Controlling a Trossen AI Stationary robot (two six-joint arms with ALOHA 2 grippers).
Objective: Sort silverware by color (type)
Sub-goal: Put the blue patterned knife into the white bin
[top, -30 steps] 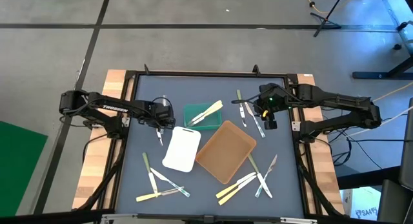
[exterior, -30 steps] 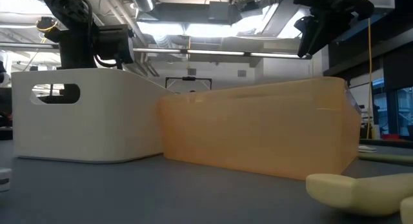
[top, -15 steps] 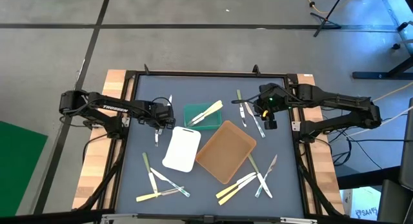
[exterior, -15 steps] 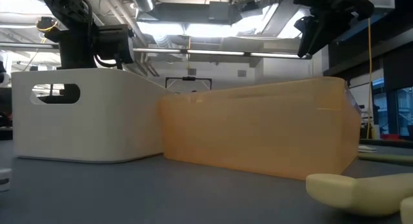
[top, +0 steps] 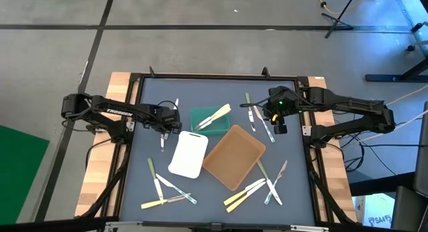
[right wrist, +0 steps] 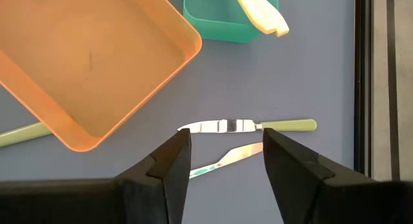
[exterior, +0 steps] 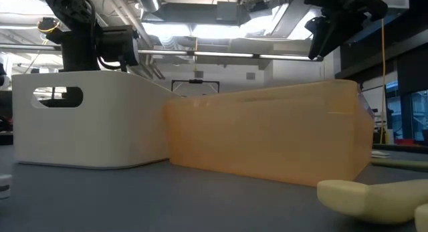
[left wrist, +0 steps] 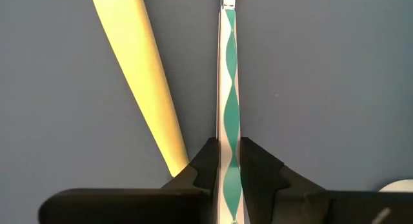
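My left gripper (top: 167,122) (left wrist: 228,150) hovers over the table's left part, left of the green tray (top: 202,128), and is shut on a translucent utensil (left wrist: 230,88) with a teal wavy inlay. A cream-yellow utensil (left wrist: 139,75) lies on the table beside it. My right gripper (top: 275,118) (right wrist: 226,139) is open above the far right of the table. Its fingers stand over an olive-handled knife (right wrist: 248,126) and a translucent utensil (right wrist: 226,161), touching neither. Cream utensils (top: 215,116) rest across the green tray. My left gripper pinches the translucent utensil's handle (left wrist: 230,161) between its two fingers (left wrist: 205,161), coming from above and pointing down. The fingers lie across the handle, and the utensil runs on straight beyond them. Whether it is clear of the table I cannot tell.
A white tray (top: 188,154) and a brown tray (top: 234,156) sit mid-table and fill the low view (exterior: 87,118) (exterior: 267,135). Loose utensils lie near left (top: 164,189), near right (top: 257,185) and far right (top: 257,117). A cream utensil (exterior: 368,195) lies close to the low camera.
The translucent utensil in my left gripper has turned a little. One thin end sticks out past the gripper toward the far edge. My right gripper has kept still.
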